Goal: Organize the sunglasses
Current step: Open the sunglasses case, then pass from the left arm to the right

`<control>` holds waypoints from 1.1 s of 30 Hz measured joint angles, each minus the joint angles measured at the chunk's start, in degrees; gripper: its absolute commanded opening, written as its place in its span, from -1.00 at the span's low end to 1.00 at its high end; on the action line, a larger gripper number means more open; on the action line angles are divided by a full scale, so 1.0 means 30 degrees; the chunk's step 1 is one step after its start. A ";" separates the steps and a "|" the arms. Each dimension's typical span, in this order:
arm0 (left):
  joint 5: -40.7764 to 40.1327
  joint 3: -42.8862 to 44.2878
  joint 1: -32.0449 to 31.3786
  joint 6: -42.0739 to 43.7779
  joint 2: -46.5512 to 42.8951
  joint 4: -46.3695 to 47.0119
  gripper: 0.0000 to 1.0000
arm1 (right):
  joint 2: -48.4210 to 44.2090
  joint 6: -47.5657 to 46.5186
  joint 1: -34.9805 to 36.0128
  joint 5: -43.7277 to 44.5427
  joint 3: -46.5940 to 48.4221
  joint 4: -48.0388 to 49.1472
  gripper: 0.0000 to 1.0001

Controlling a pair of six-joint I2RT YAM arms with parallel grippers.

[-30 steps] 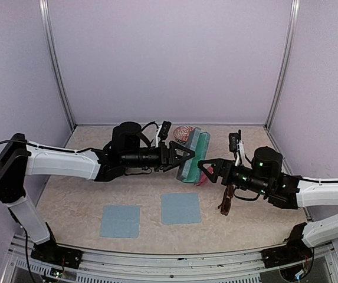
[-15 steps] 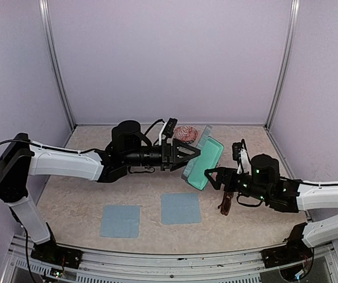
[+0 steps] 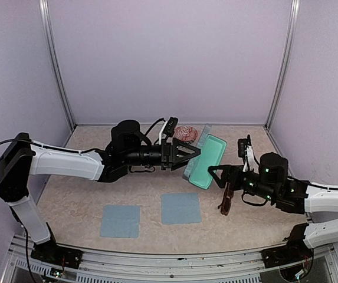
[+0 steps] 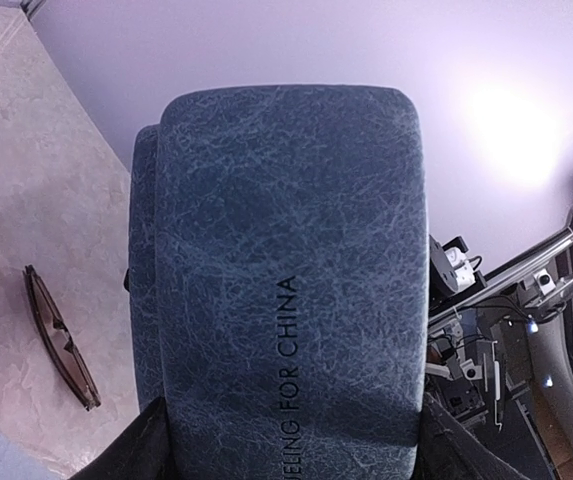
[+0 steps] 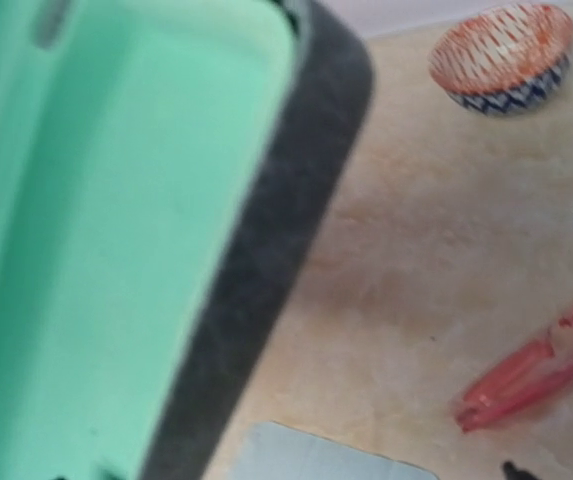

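Note:
My left gripper [image 3: 192, 155] is shut on the blue-teal hard case [image 3: 206, 160], held above the table at mid-height. The case is open, with its mint-green lining facing the right arm. In the left wrist view the case's textured shell [image 4: 286, 260] fills the frame between the fingers [image 4: 151, 452]. My right gripper [image 3: 216, 174] stands open just right of the case's lower edge, holding nothing. The dark reddish-brown sunglasses [image 3: 226, 199] [image 4: 61, 336] lie folded on the table under the right wrist. The pink-red sunglasses [image 5: 538, 372] lie on the table; the top view hides them.
A small patterned bowl [image 3: 184, 132] [image 5: 503, 55] sits at the back behind the case. Two light-blue cloths [image 3: 120, 220] [image 3: 180, 207] lie flat near the front, and one corner of a cloth [image 5: 316, 456] shows in the right wrist view. Purple walls close in three sides.
The case is still open, its green lining now showing more fully. My right gripper has drawn back to the right, away from the case. The left arm has barely moved.

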 measured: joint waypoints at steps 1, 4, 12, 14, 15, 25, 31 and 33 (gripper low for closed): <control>0.0102 0.0029 -0.0022 0.0036 0.0000 0.0036 -1.00 | -0.0350 -0.0168 0.0000 -0.0131 -0.0080 0.0000 0.82; 0.0364 0.0095 -0.0058 0.0175 -0.0044 0.0124 -1.00 | -0.1370 -0.0699 -0.0007 -0.0423 -0.0255 -0.0066 0.85; 0.0474 0.0102 0.0670 0.1472 -0.0525 -0.1311 -1.00 | -0.3942 -0.3351 -0.0073 -0.0058 -0.0372 -0.0692 0.92; 0.0481 0.0131 0.1020 0.1989 -0.0678 -0.2157 -1.00 | -0.4262 -0.4422 -0.0080 0.0357 -0.0364 -0.0882 0.93; 0.0517 0.0182 0.1195 0.2273 -0.0750 -0.2681 -1.00 | -0.4313 -0.4976 -0.0087 0.0510 -0.0342 -0.1013 0.94; 0.2761 0.1858 0.2237 0.5843 -0.1158 -0.9755 -1.00 | -0.3956 -1.0047 -0.0109 0.0197 0.0736 -0.2200 0.94; 0.4335 0.1953 0.2222 0.7388 -0.1719 -1.3304 -1.00 | -0.3206 -1.2152 -0.0109 -0.1807 0.1224 -0.1989 0.87; 0.4641 0.1953 0.2193 0.7890 -0.1785 -1.4396 -1.00 | -0.2907 -1.2750 -0.0117 -0.2688 0.1275 -0.1829 0.86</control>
